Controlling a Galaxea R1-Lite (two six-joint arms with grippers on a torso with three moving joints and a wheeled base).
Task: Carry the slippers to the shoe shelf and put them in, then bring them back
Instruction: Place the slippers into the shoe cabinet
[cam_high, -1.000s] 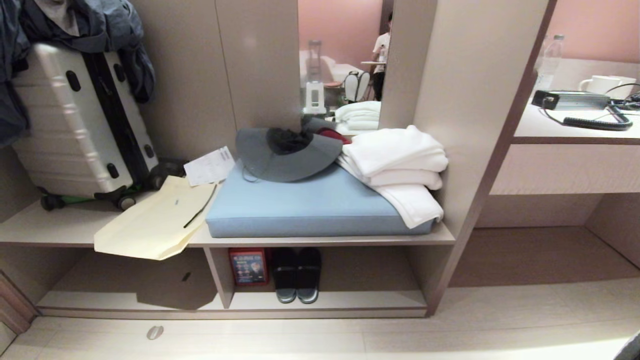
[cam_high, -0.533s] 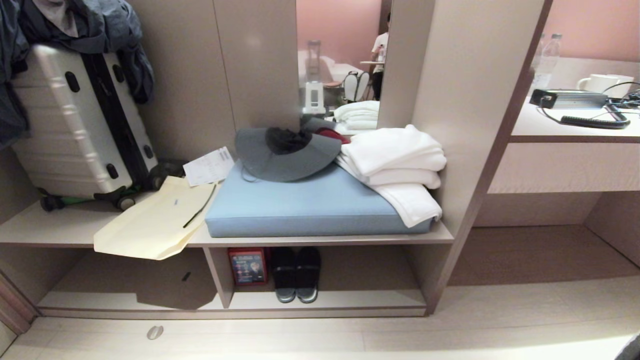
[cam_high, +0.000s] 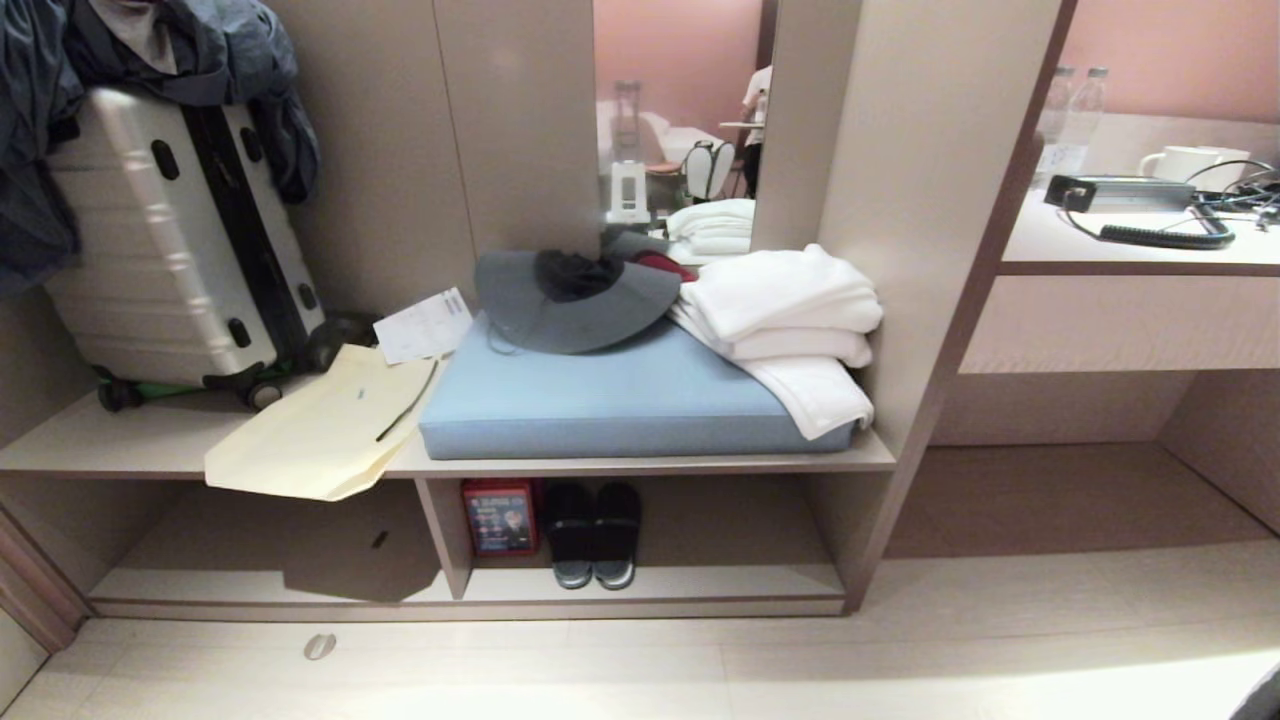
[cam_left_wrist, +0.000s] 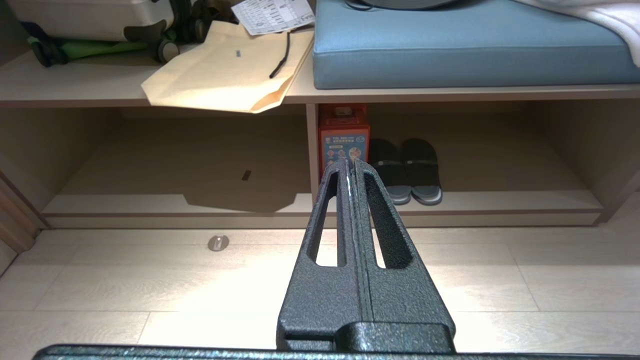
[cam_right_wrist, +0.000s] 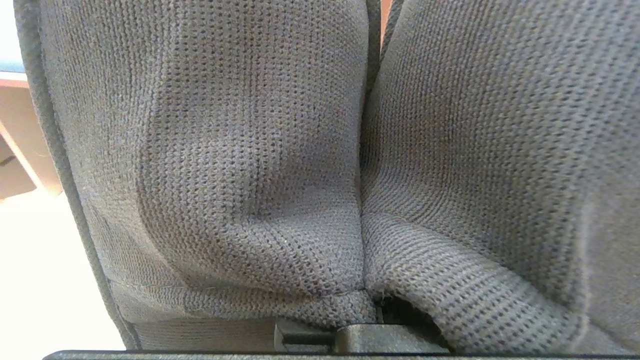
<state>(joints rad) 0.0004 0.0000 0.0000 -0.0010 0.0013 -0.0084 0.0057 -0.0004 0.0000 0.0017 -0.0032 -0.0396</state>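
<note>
Change since earlier frame: whole head view has slid a little, furniture sitting higher and the desk side further left. All things keep their places relative to each other, so the camera moved, not the objects. Robot is repositioning in front of the furniture.

Right gripper: fingers hidden, closed almost fully. Its wrist view is filled by two charcoal knit surfaces side by side, taken to be the slippers, clamped and carried (the grip itself is not visible).

Left gripper: fingers pressed together, nothing held, pointing toward the low compartment.

Shoe shelf: open, low, just right of the upright divider. Already holds a red box against the divider and another dark pair beside it. Bare board lies to the right of that pair.

Judgement: carry leg nearly done; placing not yet begun. The free right portion looks like the spot.
</note>
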